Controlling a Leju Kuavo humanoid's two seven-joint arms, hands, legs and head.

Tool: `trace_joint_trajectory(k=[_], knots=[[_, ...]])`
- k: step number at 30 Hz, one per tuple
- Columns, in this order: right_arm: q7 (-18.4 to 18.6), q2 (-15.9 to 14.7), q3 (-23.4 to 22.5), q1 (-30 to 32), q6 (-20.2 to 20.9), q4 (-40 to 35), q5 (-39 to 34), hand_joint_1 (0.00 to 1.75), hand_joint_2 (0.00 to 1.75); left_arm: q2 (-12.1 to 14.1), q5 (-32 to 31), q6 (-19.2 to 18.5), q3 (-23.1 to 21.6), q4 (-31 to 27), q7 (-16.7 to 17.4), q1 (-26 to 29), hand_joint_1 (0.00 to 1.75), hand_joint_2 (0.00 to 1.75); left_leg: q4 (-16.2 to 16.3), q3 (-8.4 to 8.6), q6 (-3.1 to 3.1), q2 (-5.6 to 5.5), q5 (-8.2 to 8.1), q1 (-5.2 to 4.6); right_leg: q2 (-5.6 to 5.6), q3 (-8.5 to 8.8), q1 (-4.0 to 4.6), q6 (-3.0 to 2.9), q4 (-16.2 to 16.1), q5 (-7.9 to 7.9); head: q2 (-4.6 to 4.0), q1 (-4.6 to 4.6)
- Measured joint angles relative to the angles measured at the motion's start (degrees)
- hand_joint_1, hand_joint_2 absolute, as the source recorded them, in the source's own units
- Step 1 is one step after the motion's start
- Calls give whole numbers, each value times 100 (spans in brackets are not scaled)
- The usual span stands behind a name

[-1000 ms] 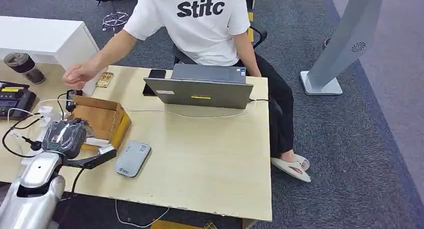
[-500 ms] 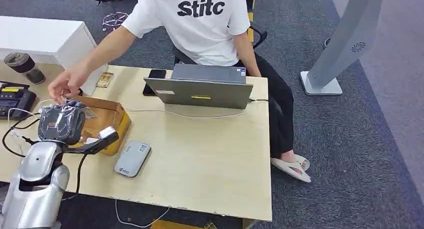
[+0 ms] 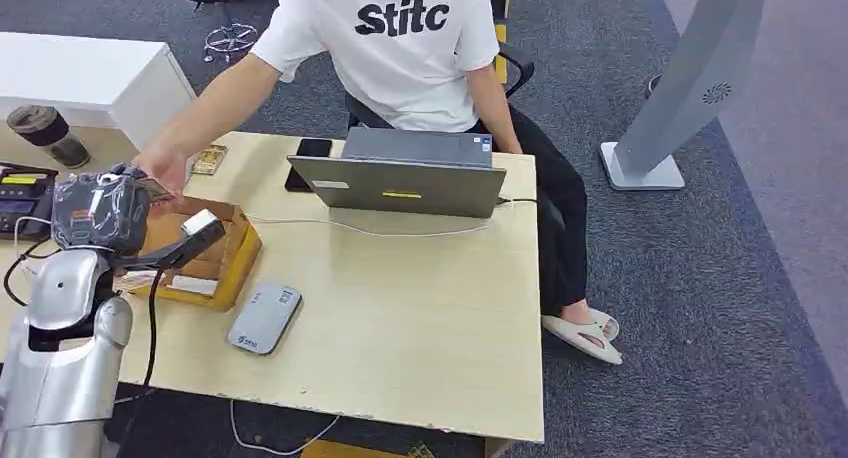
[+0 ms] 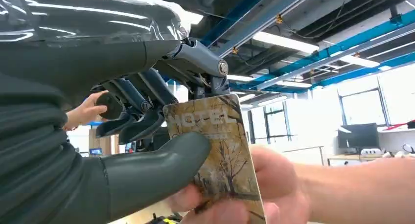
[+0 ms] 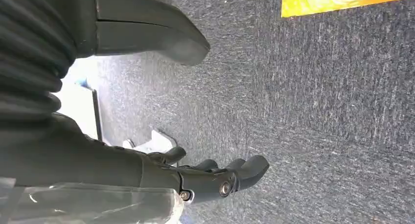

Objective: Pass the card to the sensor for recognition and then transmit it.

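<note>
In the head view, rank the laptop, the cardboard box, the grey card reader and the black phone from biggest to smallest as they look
1. laptop
2. cardboard box, partly hidden by the left hand
3. grey card reader
4. black phone, partly behind the laptop

A wide bare stretch of the table (image 3: 420, 318) lies open between the grey card sensor (image 3: 264, 317) and the laptop (image 3: 405, 173). On the left side the way is crowded: an open cardboard box (image 3: 205, 253), a white cable (image 3: 360, 228) and a person's hand (image 3: 163, 168) reaching in.
</note>
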Motion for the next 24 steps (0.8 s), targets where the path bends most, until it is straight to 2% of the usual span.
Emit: trace_joint_trajectory(k=[5, 9, 11, 14, 19, 21, 22, 24], knots=[[-9, -2, 0, 1, -2, 0, 0, 0, 175, 0, -4, -2, -2, 2, 50, -48, 175, 175, 0, 0, 0, 1, 0, 0, 2, -2, 0, 0, 0, 0, 0, 0], [-74, -11, 0, -5, -28, 0, -15, 0, 175, 54, -4, -142, -242, 89, 565, -269, 175, 175, 3, 0, 0, -1, 0, 0, -1, -4, 0, 0, -1, 0, 0, 0], [-85, -11, 0, -11, -37, 0, -9, 0, 175, 68, -7, -201, -348, 112, 718, -367, 175, 175, 3, -2, 0, -1, 0, 1, -3, -4, 0, 0, 0, 0, 0, -2], [-74, -18, 0, -33, -57, 0, 18, 0, 175, 116, -7, -393, -819, 201, 1182, -713, 175, 175, 4, -3, 2, -3, 2, 0, -4, -2, 0, 1, 0, 4, 0, 0], [-87, -22, 0, -39, -61, 0, 15, 0, 175, 116, -2, -420, -1345, 372, 1322, -1147, 175, 175, 5, -3, 3, -2, 2, -3, -1, -2, 0, 5, -1, 6, 0, 2], [-98, -22, 0, -41, -52, 0, 15, 0, 175, 35, 28, -352, -1370, 411, 1204, -1199, 173, 175, 5, -3, 3, -1, 1, -5, 1, -2, -1, 5, -1, 6, 0, -2], [-105, -22, 2, -41, -44, 0, 15, 0, 175, -12, 15, -330, -1362, 417, 1141, -1200, 0, 175, 5, -4, 3, -1, 1, -5, 1, -1, -1, 5, -1, 6, 0, 2], [-105, -22, 2, -41, -26, 0, 18, 0, 175, -89, 2, -263, -1307, 433, 1067, -1195, 0, 175, 5, -8, 4, -1, 1, -4, 0, -2, -1, 5, -1, 6, 0, 2]])
